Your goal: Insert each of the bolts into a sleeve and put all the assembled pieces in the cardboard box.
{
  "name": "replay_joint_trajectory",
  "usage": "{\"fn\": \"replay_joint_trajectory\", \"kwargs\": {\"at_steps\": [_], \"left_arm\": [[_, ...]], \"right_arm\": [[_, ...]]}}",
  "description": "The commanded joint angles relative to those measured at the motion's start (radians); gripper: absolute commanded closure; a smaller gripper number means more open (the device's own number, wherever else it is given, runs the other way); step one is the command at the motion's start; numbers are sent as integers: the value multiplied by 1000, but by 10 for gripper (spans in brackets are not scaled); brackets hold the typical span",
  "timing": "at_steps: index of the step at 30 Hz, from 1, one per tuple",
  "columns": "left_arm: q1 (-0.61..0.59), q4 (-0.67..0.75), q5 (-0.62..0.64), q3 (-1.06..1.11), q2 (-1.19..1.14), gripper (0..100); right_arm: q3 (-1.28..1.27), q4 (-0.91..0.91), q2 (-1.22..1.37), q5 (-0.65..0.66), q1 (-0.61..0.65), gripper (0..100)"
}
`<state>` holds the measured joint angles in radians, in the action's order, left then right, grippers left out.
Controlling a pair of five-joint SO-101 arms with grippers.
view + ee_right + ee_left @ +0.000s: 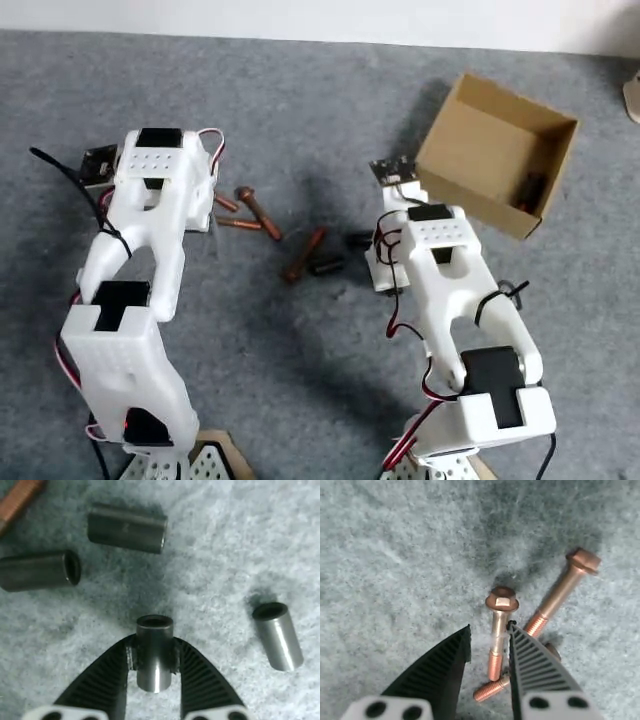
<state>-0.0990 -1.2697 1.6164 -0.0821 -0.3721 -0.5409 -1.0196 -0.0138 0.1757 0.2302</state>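
Note:
Three copper bolts lie close together on the grey carpet. One bolt (498, 635) lies lengthwise between the fingers of my left gripper (489, 630), which is open around it; the shank touches one finger and a gap shows at the other. A second bolt (564, 587) lies beside it, and a third (489, 690) sits partly under the fingers. My right gripper (154, 646) is shut on a dark metal sleeve (154, 652), open end facing away. Three more sleeves (127, 528) (40, 570) (278, 635) lie loose around it. The cardboard box (497, 152) stands at the back right.
Mid-carpet between the arms lie a fourth bolt (304, 253) and two sleeves (325, 266) (358, 240). Something dark (530, 190) rests inside the box by its right wall. Bare carpet stretches across the front between the arm bases.

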Motion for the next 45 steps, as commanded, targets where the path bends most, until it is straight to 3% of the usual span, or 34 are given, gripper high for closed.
{"fn": "replay_joint_trajectory", "kwargs": {"at_steps": [1, 14, 24, 28, 33, 45], "left_arm": [[-10, -6, 5, -42, -4, 867], [-13, -14, 8, -239, -251, 870], [-13, -15, 6, -242, -302, 874], [-15, -29, 8, -245, -302, 1000], [-8, -87, 3, -252, -300, 993], [38, -359, -290, -466, -302, 995]], "right_arm": [[2, 12, -54, 2, 4, 995], [1, 12, -54, 2, 4, 995], [1, 12, -54, 2, 4, 995], [1, 12, -54, 2, 4, 995], [2, 12, -54, -2, 5, 995], [7, 117, -56, -8, 8, 995]]}}
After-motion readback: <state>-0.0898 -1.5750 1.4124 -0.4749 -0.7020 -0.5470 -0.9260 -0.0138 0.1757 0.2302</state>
